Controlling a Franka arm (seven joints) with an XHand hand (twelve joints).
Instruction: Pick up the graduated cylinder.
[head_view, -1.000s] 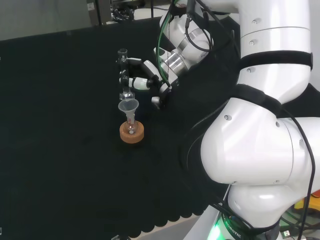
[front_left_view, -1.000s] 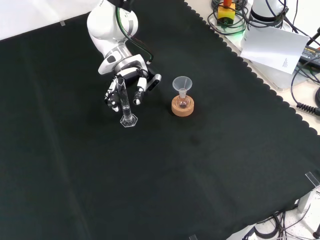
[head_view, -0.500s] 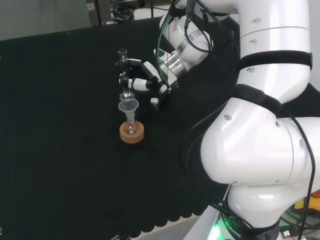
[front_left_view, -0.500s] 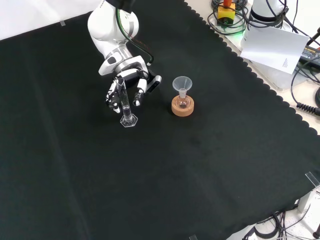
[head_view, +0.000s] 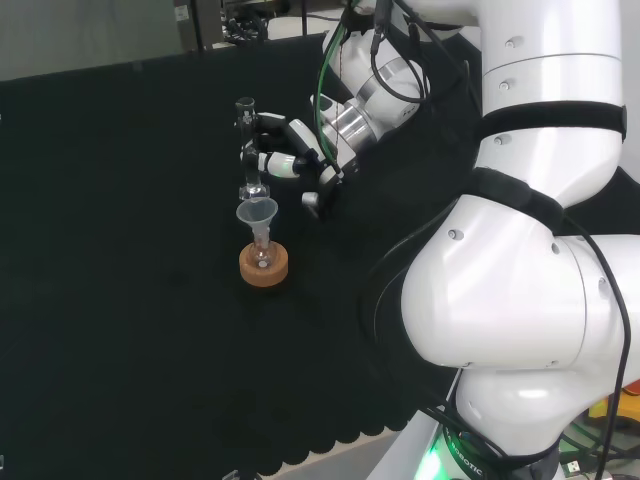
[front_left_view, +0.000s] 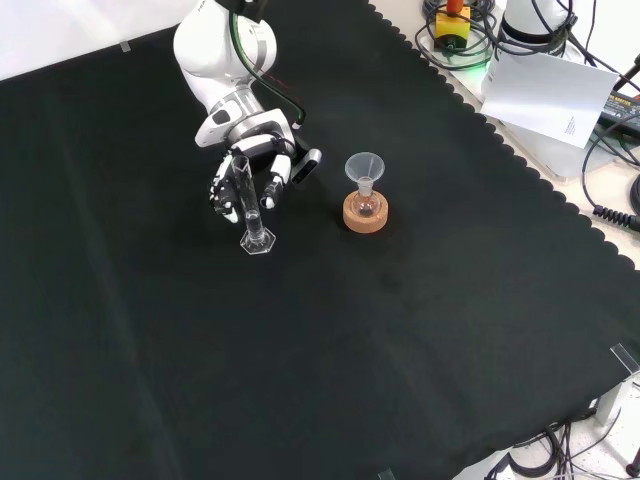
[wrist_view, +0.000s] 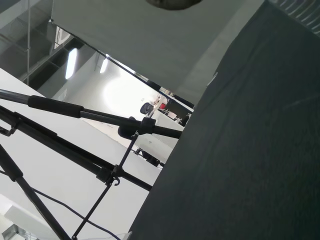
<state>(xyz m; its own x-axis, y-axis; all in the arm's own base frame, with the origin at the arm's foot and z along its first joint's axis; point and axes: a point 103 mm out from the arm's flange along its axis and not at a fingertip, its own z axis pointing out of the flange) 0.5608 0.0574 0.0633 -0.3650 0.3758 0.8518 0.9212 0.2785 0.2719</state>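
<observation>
Whether the fingers (front_left_view: 271, 193) are touching the clear graduated cylinder (front_left_view: 247, 205) cannot be told from the front view. In the head view, the cylinder's foot (head_view: 253, 190) is partly hidden behind the funnel (head_view: 257, 212). The worktop (front_left_view: 400, 330) is cut off by the picture's edges.

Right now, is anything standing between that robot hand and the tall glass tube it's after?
Nothing visible does. The hand is already right at the graduated cylinder, its fingers on both sides of the tube. The funnel in its flask on the cork stand stands apart, to the right in the front view.
</observation>
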